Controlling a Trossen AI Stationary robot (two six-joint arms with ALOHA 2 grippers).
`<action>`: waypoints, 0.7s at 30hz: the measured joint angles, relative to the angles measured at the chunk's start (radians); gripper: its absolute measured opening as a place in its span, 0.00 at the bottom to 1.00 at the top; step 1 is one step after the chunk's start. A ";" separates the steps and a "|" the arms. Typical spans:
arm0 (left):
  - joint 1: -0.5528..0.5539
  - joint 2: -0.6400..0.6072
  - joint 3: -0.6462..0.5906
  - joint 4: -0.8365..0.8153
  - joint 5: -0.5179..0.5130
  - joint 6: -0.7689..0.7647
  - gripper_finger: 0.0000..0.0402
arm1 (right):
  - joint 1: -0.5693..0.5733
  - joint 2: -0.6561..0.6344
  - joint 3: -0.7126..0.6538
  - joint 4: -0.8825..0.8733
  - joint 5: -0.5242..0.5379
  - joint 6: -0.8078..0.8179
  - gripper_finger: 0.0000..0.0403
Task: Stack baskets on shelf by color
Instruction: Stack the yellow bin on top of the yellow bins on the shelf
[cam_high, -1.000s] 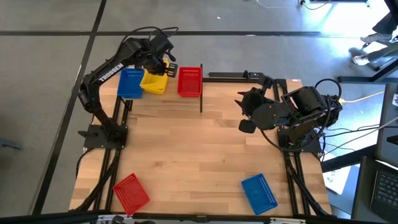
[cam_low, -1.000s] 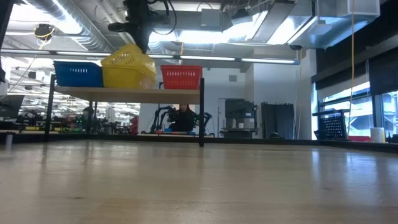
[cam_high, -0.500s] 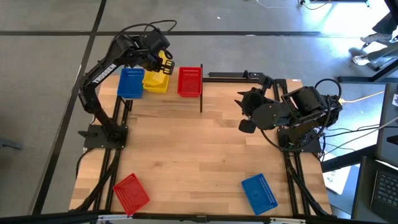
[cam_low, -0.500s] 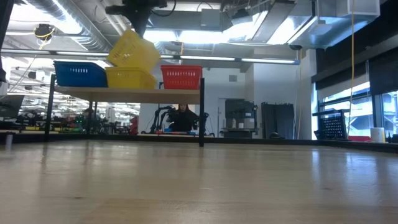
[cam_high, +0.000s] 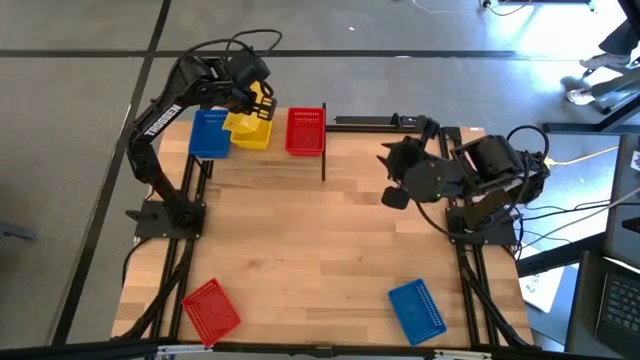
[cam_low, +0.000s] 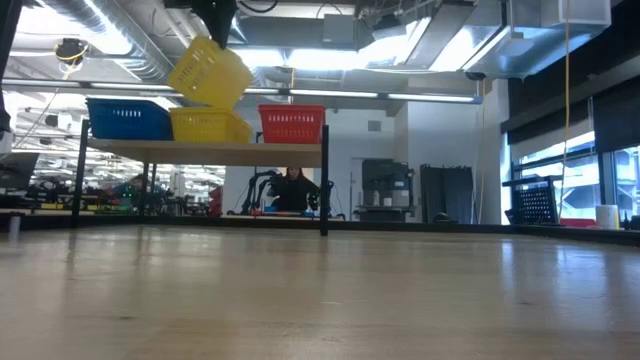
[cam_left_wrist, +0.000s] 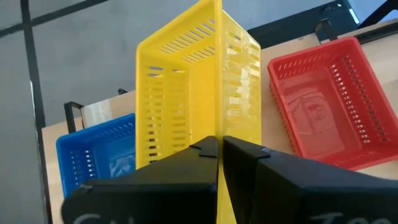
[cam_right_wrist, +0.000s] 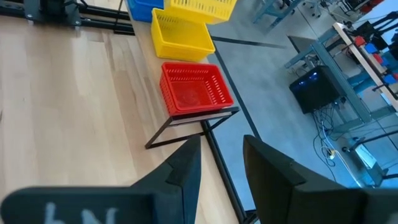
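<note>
table middle: open | near edge: red basket, blue basket | shelf: full

Overhead camera: you look down at a slant on the whole table. Low camera: table-height, level, facing the far shelf. Both wrist cameras sit close behind their fingers; all four share the shelf.

floor: grey concrete floor, dark seams | ceiling: silver ducts at 11 o'clock | windows: tall windows at 3 o'clock
</note>
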 joint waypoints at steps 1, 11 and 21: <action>0.000 0.000 0.000 -0.001 -0.001 0.000 0.00 | -0.004 0.000 0.000 0.000 0.000 0.000 0.29; 0.000 0.000 0.000 0.000 -0.023 0.004 0.00 | -0.009 0.000 0.000 0.000 -0.002 0.001 0.29; -0.010 0.001 -0.065 0.001 -0.044 -0.010 0.00 | -0.009 0.000 0.000 0.000 -0.001 0.000 0.29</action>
